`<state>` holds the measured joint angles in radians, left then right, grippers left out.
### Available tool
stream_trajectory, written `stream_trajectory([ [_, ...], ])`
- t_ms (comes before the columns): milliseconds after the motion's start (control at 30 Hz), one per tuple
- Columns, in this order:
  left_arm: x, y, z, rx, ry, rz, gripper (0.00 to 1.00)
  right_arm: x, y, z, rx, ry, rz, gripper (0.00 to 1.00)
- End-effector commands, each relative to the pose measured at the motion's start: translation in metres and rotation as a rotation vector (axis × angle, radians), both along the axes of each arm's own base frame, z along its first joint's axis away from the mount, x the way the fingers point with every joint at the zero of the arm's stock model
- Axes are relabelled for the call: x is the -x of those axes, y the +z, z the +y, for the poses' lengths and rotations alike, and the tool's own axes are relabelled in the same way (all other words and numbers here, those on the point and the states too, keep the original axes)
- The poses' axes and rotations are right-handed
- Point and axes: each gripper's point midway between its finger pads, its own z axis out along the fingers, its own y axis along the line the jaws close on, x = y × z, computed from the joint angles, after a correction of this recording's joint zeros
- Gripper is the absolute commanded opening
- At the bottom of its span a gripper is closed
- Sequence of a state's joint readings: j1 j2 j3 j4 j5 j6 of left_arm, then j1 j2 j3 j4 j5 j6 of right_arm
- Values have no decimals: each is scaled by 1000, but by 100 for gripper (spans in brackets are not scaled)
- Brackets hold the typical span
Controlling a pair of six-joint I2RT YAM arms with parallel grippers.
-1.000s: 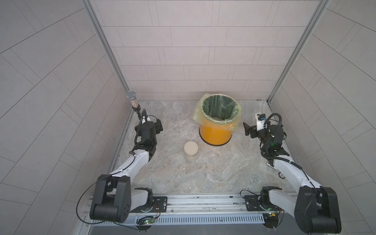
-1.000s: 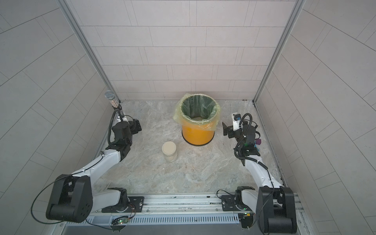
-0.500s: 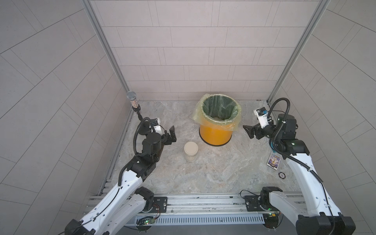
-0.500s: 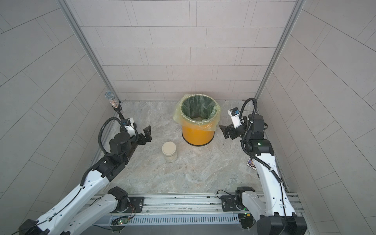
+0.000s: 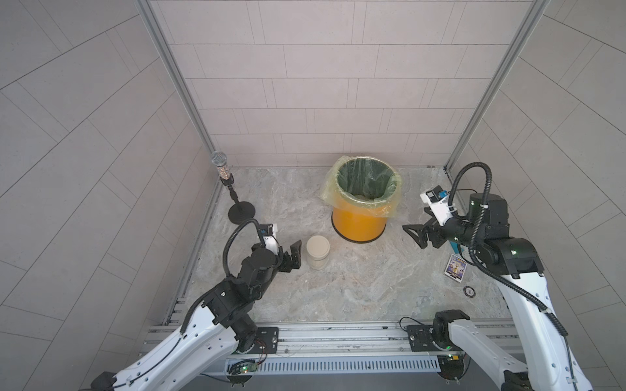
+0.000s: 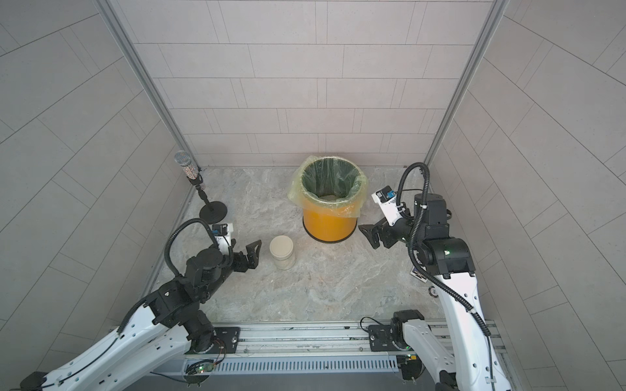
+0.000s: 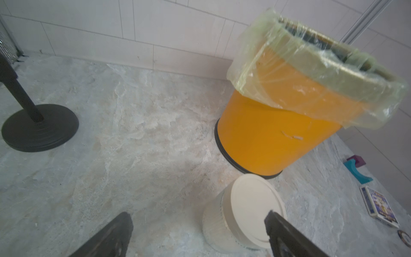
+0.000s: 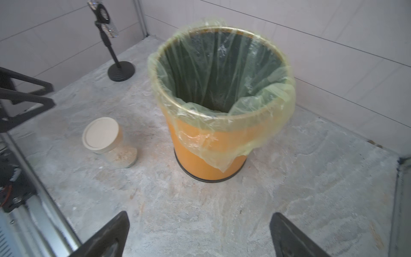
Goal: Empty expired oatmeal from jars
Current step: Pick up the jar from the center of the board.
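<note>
Setting: in both top views we look down on a pale marble tabletop (image 5: 338,287) enclosed by grey tiled walls. Two white and black robot arms reach in from the lower edge of the frame.
Microphone: at the upper left of the tabletop, near the left wall, we see a microphone (image 5: 219,164) on a black stand with a round base.
Left gripper: lower left of centre, the left gripper (image 5: 295,256) sits just beside the jar, on the jar's left. Its fingers are spread wide and hold nothing, and a narrow gap separates the nearer finger from the glass.
Jar: just left of centre we see one small clear glass jar (image 5: 318,254), upright on the tabletop, with its flat cream lid (image 5: 318,245) on. It stands below and left of the bin in the frame, apart from it.
Oatmeal: in the right wrist view we see the oatmeal (image 8: 124,154), pale beige and grainy, lying in the lower part of the jar.
Bin: at centre, toward the back wall, stands an orange bin (image 5: 359,225), far larger than the jar. A yellowish clear liner (image 5: 389,208) is folded over its rim. A small pale patch shows deep inside, and we cannot tell what it is.
Right gripper: right of the bin, the right gripper (image 5: 414,237) hovers above the tabletop, pointing toward the bin. Its fingers are spread wide and hold nothing.
Small items: at the right edge of the tabletop, beside the right arm, we see a card box (image 5: 456,268) lying flat. A small dark round disc (image 5: 468,290) lies below it in the frame.
</note>
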<state>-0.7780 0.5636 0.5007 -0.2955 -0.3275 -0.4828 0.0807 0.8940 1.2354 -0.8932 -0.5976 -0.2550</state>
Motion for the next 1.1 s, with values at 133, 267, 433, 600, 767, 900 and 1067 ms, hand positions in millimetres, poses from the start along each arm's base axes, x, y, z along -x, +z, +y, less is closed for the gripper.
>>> stream_trajectory([
  [133, 14, -21, -6, -1, -2, 15, 100, 37, -26, 44, 91, 191, 191, 99],
  [267, 22, -31, -12, -2, -35, 28, 100, 39, -40, 71, 137, 295, 260, 99],
  [433, 29, -45, -21, 0, -70, 35, 100, 32, -52, 101, 220, 389, 259, 99],
  [600, 31, -43, -23, 6, -75, 10, 100, 21, -70, 135, 318, 462, 252, 99],
  [767, 35, -35, -21, 29, -92, -13, 100, 14, -77, 167, 340, 538, 214, 99],
  [900, 41, -39, -12, 38, -80, 2, 99, 11, -93, 190, 388, 586, 205, 99],
  [1067, 46, -51, 3, 32, -48, 24, 100, -1, -99, 213, 398, 600, 204, 99],
])
